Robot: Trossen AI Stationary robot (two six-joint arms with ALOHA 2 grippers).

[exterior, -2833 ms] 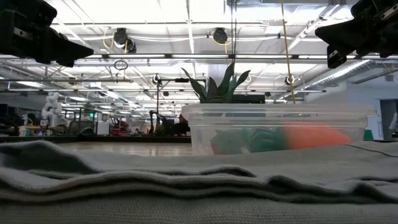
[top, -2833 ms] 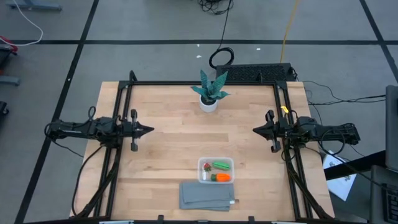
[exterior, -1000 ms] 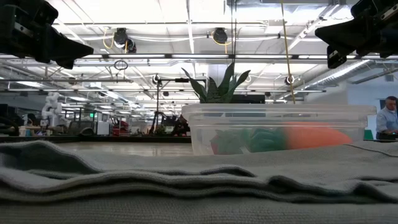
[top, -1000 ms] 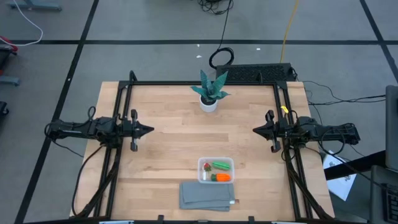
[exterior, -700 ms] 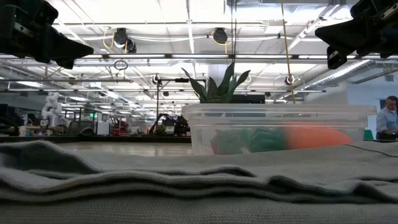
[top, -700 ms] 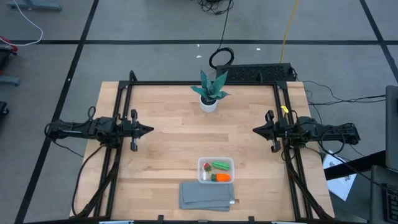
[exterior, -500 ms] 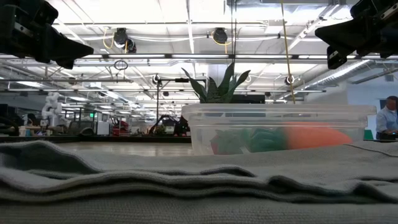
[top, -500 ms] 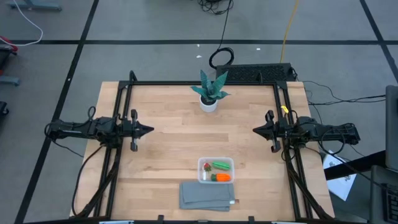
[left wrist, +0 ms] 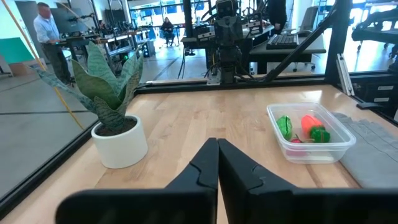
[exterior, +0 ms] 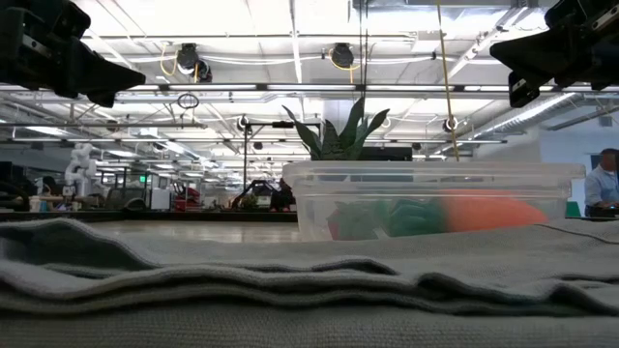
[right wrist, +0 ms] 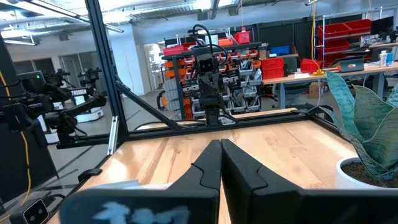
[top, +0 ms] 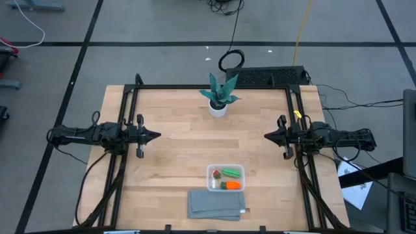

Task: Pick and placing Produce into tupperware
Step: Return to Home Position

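The clear tupperware [top: 225,177] stands on the table near its front edge, and shows in the left wrist view [left wrist: 311,134] and the low view [exterior: 430,198]. Inside lie the green piece [top: 230,172], the orange carrot [top: 233,185] and the small red berry [top: 216,173]. My left gripper [top: 158,136] is shut and empty at the table's left side. My right gripper [top: 266,136] is shut and empty at the right side. Both hover well away from the box.
A teal plant in a white pot [top: 218,97] stands at the table's far middle. A folded grey cloth [top: 216,204] lies by the front edge, next to the box. A person [exterior: 604,182] shows in the room beyond the table. Bare wood lies between the arms.
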